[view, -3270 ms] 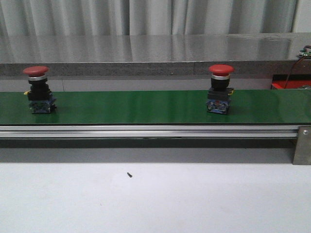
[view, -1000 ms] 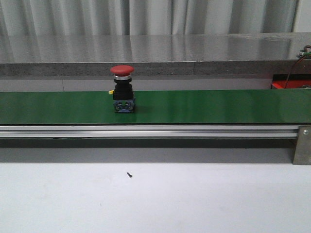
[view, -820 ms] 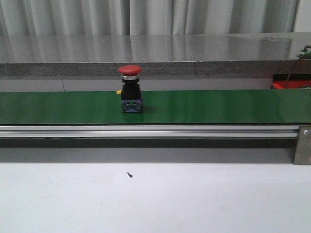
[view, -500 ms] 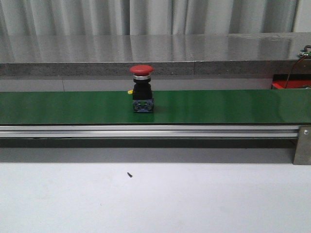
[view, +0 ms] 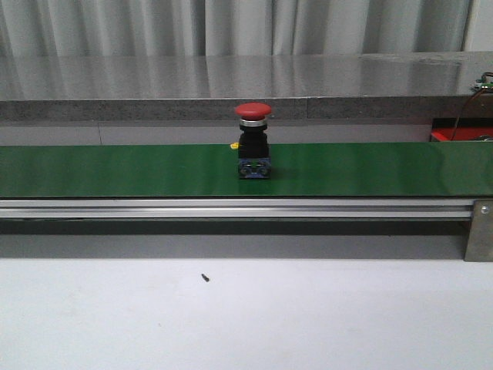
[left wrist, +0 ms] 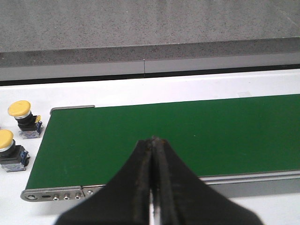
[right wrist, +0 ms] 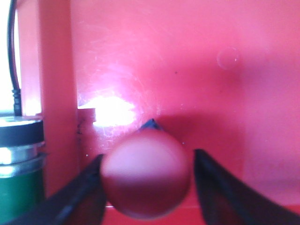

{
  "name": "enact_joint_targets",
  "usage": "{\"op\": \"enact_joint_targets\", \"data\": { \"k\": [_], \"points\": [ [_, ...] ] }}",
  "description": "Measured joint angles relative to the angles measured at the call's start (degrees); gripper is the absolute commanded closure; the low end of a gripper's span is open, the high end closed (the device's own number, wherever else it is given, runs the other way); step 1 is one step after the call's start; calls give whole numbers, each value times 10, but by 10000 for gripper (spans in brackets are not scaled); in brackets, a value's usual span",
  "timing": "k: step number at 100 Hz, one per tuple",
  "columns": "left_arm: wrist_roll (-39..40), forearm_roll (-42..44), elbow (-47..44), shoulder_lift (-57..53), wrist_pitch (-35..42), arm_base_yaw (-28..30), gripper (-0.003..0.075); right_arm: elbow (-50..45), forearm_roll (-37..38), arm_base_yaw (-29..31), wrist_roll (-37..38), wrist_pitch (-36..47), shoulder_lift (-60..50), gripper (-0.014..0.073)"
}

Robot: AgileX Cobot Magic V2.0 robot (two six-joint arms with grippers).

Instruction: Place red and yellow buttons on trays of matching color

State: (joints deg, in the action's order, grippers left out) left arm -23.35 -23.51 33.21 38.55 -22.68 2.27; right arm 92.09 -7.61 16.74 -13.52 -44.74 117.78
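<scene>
Right gripper (right wrist: 146, 180): jaws are sitting either side of a red button cap (right wrist: 146, 180), apparently clamping it, over the red tray (right wrist: 197, 70); judged as the placing step. Next move calls for lowering and parting the jaws. Left gripper (left wrist: 153, 187): jaws are pressing together, empty, hanging above the green belt (left wrist: 187, 131). Two yellow buttons (left wrist: 21, 117) are standing on the worktop (left wrist: 117, 89) beside the belt end. Another red button (view: 253, 142) is riding mid-belt.

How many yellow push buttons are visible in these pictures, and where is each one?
2. In the left wrist view, both stand on the white table just off the end of the green conveyor belt: one yellow-capped push button, another beside it. Others may be hidden.
</scene>
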Motion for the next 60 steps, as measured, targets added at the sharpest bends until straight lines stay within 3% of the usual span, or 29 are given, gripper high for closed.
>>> {"op": "enact_joint_targets", "data": {
  "k": [30, 60],
  "points": [
    [0, 0, 0, 0, 0, 0, 740, 0, 0, 0, 0, -6, -43, -3],
    [0, 0, 0, 0, 0, 0, 740, -9, -32, -12, 0, -89, -149, -3]
  ]
}}
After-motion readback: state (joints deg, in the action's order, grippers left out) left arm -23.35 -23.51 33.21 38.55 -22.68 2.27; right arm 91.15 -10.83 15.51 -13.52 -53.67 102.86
